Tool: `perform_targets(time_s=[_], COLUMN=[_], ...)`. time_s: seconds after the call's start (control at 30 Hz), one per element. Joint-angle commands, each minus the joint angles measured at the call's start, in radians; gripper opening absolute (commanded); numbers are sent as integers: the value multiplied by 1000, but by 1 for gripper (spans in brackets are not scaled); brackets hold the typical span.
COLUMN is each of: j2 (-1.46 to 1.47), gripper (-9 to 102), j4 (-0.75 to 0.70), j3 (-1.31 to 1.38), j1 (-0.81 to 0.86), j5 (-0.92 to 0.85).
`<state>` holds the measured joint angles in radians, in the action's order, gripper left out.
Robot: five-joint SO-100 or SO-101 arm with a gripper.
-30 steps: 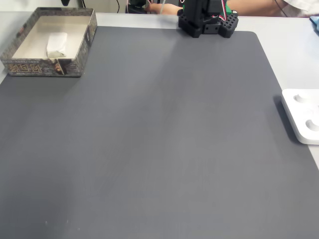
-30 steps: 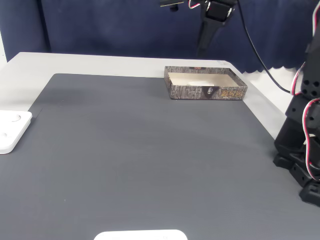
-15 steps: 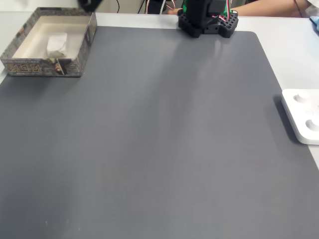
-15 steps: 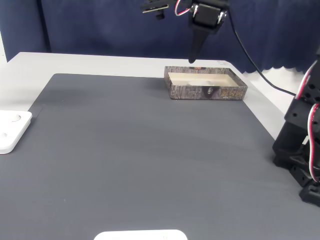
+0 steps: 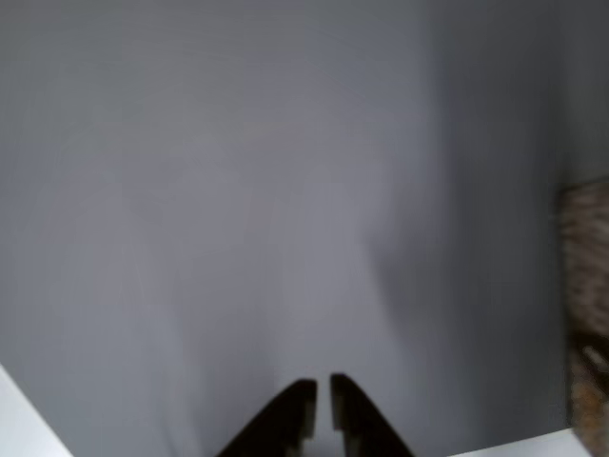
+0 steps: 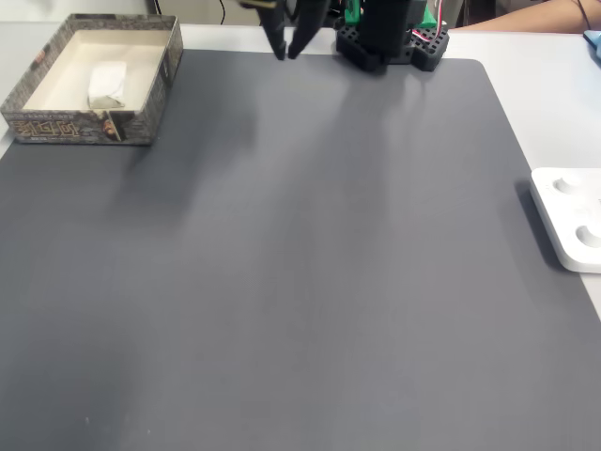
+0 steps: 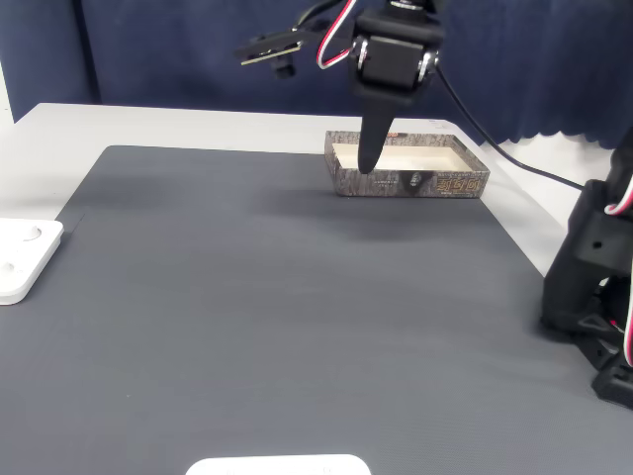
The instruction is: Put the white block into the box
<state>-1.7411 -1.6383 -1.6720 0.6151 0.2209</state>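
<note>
Inside the box (image 6: 143, 101), at the desk's far corner, the white block (image 6: 107, 84) lies flat on the pale floor, so the job looks done. Off to the side, the gripper (image 6: 285, 51) hangs over the dark mat (image 6: 310, 263), empty, its jaws nearly together.

Gripper (image 7: 366, 166) has swung away from over the box (image 7: 407, 168), toward the mat's (image 7: 297, 297) middle. It now hangs lower, off the box's near corner.
</note>
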Motion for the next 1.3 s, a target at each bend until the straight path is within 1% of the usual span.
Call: perform_targets(time_s=[0.0,0.33,0.67,0.87,1.07,1.27], j2=[-92,-196,-385,-575,-825,-1077], gripper=[-2,-2,-2,-2,-2,-2], j4=[0,12,100,169,281,261], j3=[-29,-258,-472,-647,-854,-1020], j1=[-83,-268,-408,-492,-554,-600], j5=[-64,-169,-206,-227,-232,-244])
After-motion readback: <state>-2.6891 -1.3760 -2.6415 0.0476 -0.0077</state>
